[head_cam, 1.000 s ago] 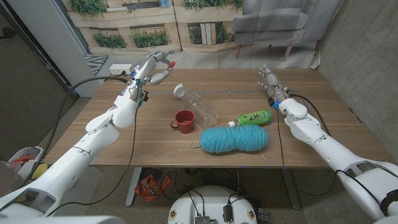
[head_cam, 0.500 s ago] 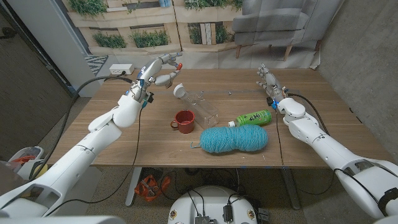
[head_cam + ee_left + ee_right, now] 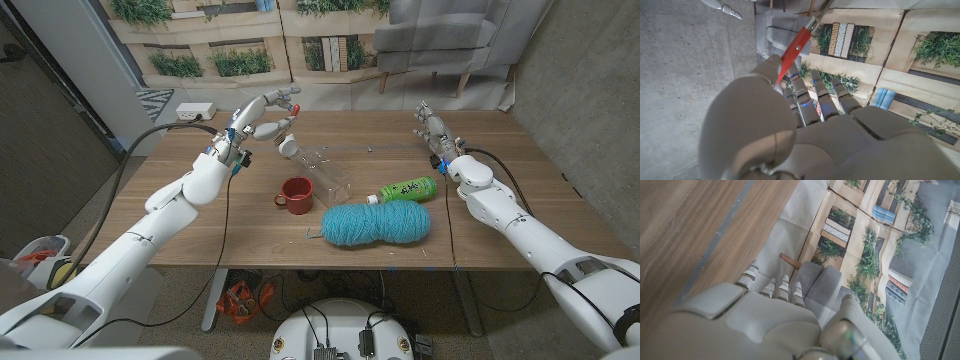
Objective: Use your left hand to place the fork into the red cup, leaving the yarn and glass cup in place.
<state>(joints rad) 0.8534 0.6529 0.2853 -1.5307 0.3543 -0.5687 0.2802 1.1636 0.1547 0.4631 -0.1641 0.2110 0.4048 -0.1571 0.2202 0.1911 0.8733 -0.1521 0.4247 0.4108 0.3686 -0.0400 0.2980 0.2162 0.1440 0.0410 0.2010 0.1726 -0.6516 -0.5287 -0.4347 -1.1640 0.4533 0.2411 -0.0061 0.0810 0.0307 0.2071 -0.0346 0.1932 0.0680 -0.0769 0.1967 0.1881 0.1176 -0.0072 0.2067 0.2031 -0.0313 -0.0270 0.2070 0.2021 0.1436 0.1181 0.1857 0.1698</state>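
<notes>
One change since the earlier head-view frames: your left hand (image 3: 265,115) has travelled in from the table's far left corner toward the middle of the far edge. It is raised off the wood and is now above the white-rimmed end of the glass cup (image 3: 322,166). The thumb and a finger are clamped on the fork (image 3: 796,44), red handle in the pinch, while the other fingers are fanned apart. In the left wrist view the metal part runs out past the fingertips. So the fork is airborne in the left hand, not yet at its target.

Judgement: the carry is under way and insertion has not begun. What remains is a move toward the near edge, passing over or around the glass cup, then a descent with the tines or handle pointed down.

Nothing else on the table has shifted. The teal yarn (image 3: 377,223) lies near the near edge, right of centre.

Containers:
- Glass cup: on its side, mid-table, angled from the far left to the near right. I can't make out anything inside.
- Green bottle (image 3: 408,187): lying down, capped, just beyond the yarn.
- Red cup (image 3: 296,193): upright, handle toward the left edge, just near-side of the glass cup, interior looks empty.

Your right hand (image 3: 432,128) is near the far right corner, fingers stretched out side by side, holding nothing.
</notes>
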